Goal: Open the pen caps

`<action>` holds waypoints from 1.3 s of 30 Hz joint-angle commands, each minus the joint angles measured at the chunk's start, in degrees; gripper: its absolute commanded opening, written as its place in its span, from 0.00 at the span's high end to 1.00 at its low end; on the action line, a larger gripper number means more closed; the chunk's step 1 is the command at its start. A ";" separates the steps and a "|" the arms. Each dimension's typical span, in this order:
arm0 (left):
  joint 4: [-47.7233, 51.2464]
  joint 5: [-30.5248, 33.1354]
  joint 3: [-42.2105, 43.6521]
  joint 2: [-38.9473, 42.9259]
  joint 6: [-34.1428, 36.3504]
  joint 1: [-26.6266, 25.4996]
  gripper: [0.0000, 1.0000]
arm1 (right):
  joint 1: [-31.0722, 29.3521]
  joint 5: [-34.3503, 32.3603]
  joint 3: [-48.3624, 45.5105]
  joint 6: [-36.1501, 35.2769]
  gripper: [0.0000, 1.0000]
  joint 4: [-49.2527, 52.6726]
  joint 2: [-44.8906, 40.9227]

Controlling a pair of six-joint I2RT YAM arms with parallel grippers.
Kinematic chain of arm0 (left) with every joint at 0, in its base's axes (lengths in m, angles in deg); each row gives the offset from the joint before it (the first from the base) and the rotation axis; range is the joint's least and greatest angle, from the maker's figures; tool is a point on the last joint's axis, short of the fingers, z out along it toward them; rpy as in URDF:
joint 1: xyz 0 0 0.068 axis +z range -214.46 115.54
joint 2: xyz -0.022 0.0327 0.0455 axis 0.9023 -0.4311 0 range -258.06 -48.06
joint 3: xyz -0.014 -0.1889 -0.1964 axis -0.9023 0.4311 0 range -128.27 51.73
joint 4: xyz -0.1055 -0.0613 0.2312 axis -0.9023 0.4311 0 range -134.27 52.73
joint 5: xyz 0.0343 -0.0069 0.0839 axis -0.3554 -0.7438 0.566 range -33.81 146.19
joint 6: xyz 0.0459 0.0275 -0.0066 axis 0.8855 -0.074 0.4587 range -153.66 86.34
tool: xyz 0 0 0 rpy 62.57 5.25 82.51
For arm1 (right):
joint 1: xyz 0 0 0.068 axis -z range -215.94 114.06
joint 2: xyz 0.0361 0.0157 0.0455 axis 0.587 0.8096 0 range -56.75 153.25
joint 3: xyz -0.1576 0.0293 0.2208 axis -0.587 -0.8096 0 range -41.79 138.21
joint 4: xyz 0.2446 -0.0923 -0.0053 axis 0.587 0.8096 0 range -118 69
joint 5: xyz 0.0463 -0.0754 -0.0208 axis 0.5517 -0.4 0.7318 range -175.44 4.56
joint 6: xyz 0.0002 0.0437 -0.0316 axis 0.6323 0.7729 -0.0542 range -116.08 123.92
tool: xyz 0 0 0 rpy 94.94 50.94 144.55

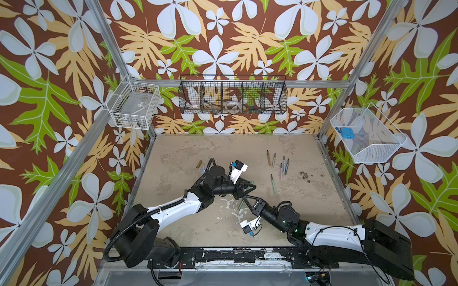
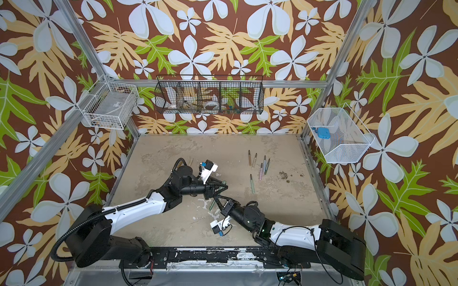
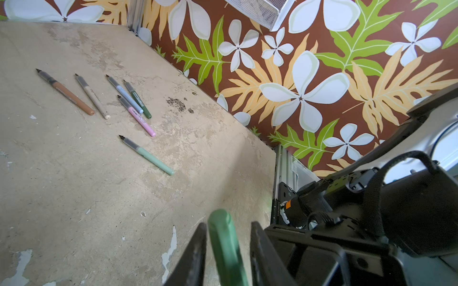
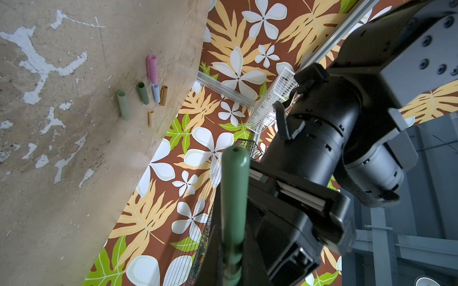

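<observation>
A: Where the arms meet in both top views, how does the green pen (image 1: 240, 205) lie?
B: Slantwise above the counter (image 1: 188, 153). The right tool (image 1: 245, 198) is clamped on its barrel and the left tool (image 1: 249, 188) is at the far end.
A: Left wrist view?
B: The cap (image 3: 223, 237) sits between close-set jaws; whether they pinch it cannot be told. The uncapped pens (image 3: 137, 116) lie in a loose group.
A: Right wrist view?
B: The cap points away; the loose caps (image 4: 143, 92) lie beyond.

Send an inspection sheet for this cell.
Surface: worn beige tabletop, white chipped patches.
Job's things: six uncapped slim marker pens grouped; six loose plastic tube caps; one dark green marker pen, tip hidden.
Clutter: dark crumb patch.
Grippers: right gripper shut on the green pen; left gripper brackets its far end, grip unclear.
Cables: black corrugated conduit on left arm; thin black wire on right arm.
Surroundings: black wire basket, two white wire baskets on floral walls.
</observation>
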 commanded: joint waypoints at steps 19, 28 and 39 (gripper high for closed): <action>-1.54 5.13 2.67 5.32 -0.54 -0.08 1.00 | -1.70 -2.52 0.32 4.51 0.57 -2.85 1.30; -5.44 21.51 9.68 15.18 -2.43 2.34 1.00 | -3.24 3.41 -1.68 15.34 0.56 3.18 -1.52; -17.94 20.96 17.55 17.44 -3.26 5.64 1.00 | -0.37 -3.98 9.79 73.82 0.53 15.72 -9.07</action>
